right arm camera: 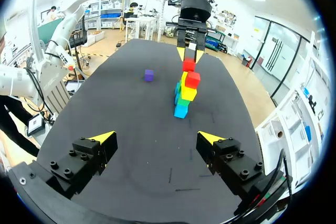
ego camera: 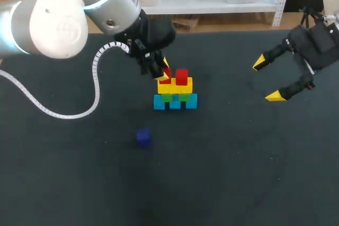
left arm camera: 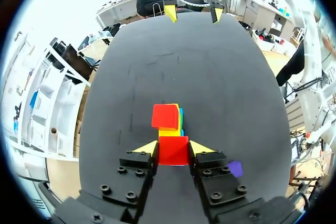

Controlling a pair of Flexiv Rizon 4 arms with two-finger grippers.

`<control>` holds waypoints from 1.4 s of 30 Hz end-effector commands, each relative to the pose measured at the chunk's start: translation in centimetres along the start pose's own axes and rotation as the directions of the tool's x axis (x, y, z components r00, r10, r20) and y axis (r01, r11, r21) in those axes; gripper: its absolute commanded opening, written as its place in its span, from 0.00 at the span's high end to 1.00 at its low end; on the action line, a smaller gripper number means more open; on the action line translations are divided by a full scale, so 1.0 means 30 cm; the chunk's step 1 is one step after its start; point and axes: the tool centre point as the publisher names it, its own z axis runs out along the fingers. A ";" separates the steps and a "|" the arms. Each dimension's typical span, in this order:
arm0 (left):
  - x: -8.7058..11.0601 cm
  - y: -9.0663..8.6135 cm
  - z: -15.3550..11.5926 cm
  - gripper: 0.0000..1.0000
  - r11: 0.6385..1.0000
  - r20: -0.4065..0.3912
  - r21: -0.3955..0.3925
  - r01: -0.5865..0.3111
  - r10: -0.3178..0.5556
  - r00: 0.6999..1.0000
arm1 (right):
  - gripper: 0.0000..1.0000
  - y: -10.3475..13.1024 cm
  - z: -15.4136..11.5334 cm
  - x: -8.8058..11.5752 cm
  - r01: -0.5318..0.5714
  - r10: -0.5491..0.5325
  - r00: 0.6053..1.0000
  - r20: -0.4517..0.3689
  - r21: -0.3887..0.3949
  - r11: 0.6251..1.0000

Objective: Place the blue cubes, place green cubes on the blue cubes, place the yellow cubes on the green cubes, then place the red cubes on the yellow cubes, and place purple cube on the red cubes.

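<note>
A small stack stands mid-table: a row of blue cubes [ego camera: 175,102], green cubes [ego camera: 175,97] on them, then yellow cubes [ego camera: 175,86]. One red cube [ego camera: 181,76] sits on the right side of the yellow layer. My left gripper [ego camera: 164,71] is shut on a second red cube [left arm camera: 173,153], holding it at the left side of the yellow layer beside the first red cube [left arm camera: 165,116]. Whether it rests on the yellow I cannot tell. The purple cube [ego camera: 143,136] lies alone in front of the stack. My right gripper [ego camera: 270,80] hangs open and empty, far right of the stack.
The dark table [ego camera: 238,173] carries nothing else. My left arm's white coiled cable [ego camera: 96,86] loops over the table left of the stack. From the right wrist view, the stack [right arm camera: 184,95] and purple cube [right arm camera: 149,75] lie well ahead of my right gripper [right arm camera: 157,139].
</note>
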 end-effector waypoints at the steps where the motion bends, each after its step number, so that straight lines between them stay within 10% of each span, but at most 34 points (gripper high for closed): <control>1: -0.002 0.013 0.007 1.00 1.000 0.002 0.009 -0.005 0.004 1.000 | 0.00 -0.001 0.001 0.001 0.001 -0.001 1.000 0.002 0.000 1.000; 42: -0.012 0.035 0.045 1.00 1.000 -0.003 0.024 0.002 -0.002 1.000 | 0.00 -0.001 0.001 0.001 0.001 -0.001 1.000 0.002 0.000 1.000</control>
